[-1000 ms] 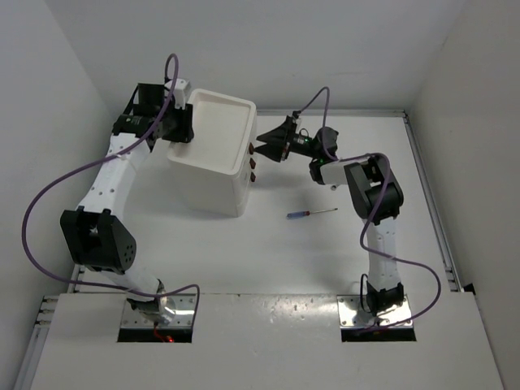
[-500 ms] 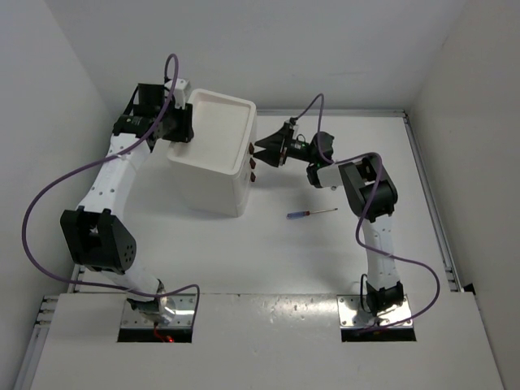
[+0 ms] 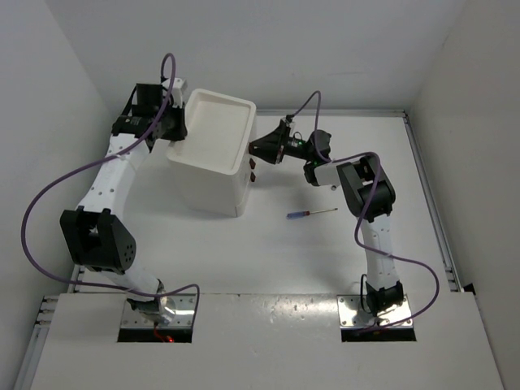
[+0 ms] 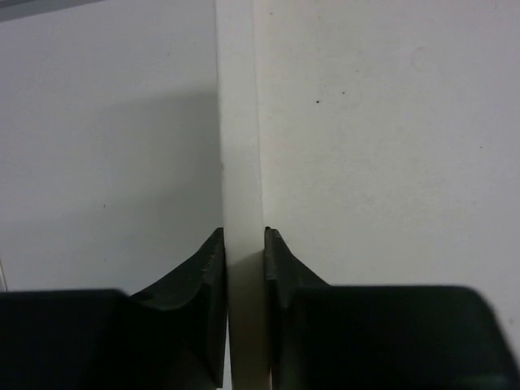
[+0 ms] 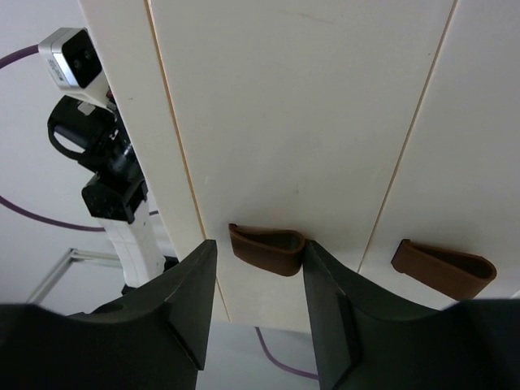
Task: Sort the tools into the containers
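Observation:
The white cabinet stands at the back left, its tray top showing nothing in it. My left gripper is shut on the cabinet's left rim, a thin white wall between its fingers. My right gripper is open at the drawer fronts, its jaws on either side of the top brown handle; the right finger touches the handle's end. The thin blue-red screwdriver lies on the table right of the cabinet. Wrenches and pliers are out of view.
Two more brown handles show below my right gripper; one is in the right wrist view. The left arm shows behind the cabinet there. White walls enclose the table on the left, back and right.
My right gripper has barely moved at the cabinet's front and straddles the top handle. The left arm and the screwdriver have not moved.

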`<state>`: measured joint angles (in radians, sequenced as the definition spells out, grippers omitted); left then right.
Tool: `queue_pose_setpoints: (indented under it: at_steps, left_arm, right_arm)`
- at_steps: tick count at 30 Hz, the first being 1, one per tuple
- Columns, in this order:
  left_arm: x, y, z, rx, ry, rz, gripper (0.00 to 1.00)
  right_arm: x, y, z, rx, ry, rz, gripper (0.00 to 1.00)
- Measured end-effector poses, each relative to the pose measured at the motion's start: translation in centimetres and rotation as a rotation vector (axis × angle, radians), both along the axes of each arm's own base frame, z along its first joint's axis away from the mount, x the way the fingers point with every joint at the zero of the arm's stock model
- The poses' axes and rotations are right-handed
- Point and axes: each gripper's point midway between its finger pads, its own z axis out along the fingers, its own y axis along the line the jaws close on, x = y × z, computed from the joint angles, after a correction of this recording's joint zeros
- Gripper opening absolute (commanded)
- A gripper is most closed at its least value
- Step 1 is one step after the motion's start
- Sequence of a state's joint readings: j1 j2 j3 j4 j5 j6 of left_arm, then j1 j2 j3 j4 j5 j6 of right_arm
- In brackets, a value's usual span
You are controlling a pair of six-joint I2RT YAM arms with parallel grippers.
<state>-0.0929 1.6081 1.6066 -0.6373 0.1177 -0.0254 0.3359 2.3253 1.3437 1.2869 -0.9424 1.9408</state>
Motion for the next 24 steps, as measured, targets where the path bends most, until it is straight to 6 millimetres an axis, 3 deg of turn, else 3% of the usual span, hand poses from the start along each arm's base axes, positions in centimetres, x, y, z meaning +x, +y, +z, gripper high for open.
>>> queue_pose_setpoints:
  at_steps: [1, 2, 10, 20, 24]
  left_arm:
    - [0.0, 0.0, 0.0, -0.007, 0.001, 0.005, 0.04]
    - [0.1, 0.1, 0.0, -0.005, -0.001, 0.01, 0.01]
    - [0.1, 0.0, 0.0, -0.006, -0.004, 0.008, 0.0]
    - [0.2, 0.1, 0.0, -0.01, -0.012, 0.023, 0.0]
    - [0.2, 0.2, 0.0, -0.013, -0.021, 0.048, 0.0]
  right_arm:
    - [0.0, 0.0, 0.0, 0.0, -0.001, 0.0, 0.4]
    - [0.0, 0.0, 0.0, 0.0, -0.002, 0.001, 0.37]
    - [0.0, 0.0, 0.4, 0.008, -0.015, -0.001, 0.02]
    - [0.0, -0.9, 0.1, 0.007, 0.007, -0.027, 0.0]
    - [-0.4, -2.5, 0.1, -0.003, 0.027, -0.045, 0.0]
